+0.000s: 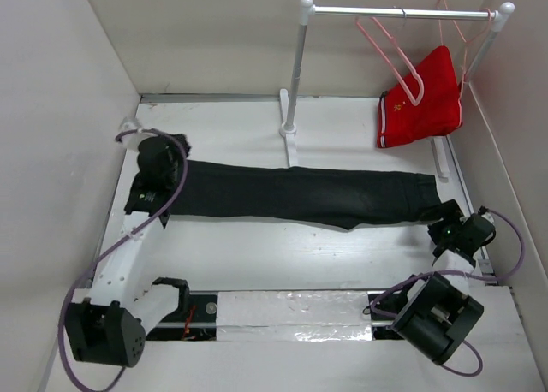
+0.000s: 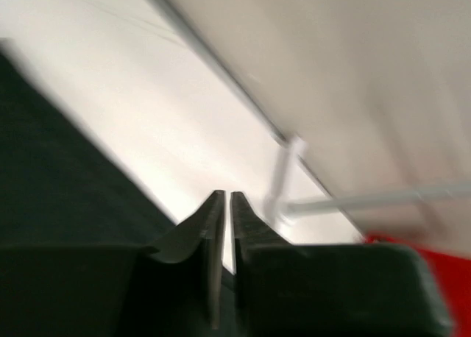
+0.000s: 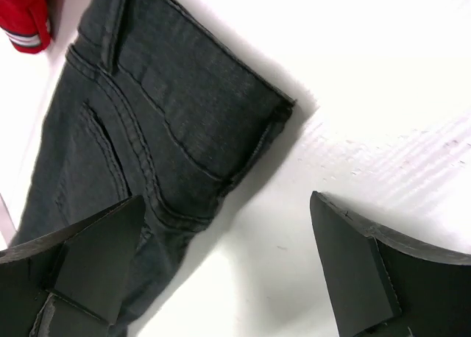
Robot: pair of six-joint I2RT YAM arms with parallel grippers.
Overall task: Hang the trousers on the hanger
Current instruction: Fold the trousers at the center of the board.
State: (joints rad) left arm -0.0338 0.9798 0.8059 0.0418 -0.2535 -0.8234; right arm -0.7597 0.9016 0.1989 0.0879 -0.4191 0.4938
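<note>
The black trousers (image 1: 291, 195) lie flat across the table, legs to the left and waistband to the right. My left gripper (image 1: 175, 148) sits over the leg ends. In the blurred left wrist view its jaws (image 2: 227, 193) are shut to a thin slit, with dark trouser cloth (image 2: 59, 175) beside them; I cannot tell if cloth is pinched. My right gripper (image 1: 445, 223) is open and empty, its jaws (image 3: 227, 197) astride the waistband corner, one over the trousers and the other over bare table. The empty pale-pink hanger (image 1: 390, 45) hangs on the rail.
A white rack with a metal rail (image 1: 402, 13) stands at the back, its post foot (image 1: 288, 131) just behind the trousers. Red shorts (image 1: 424, 97) hang on a second hanger at the right. Walls close in the left, back and right sides.
</note>
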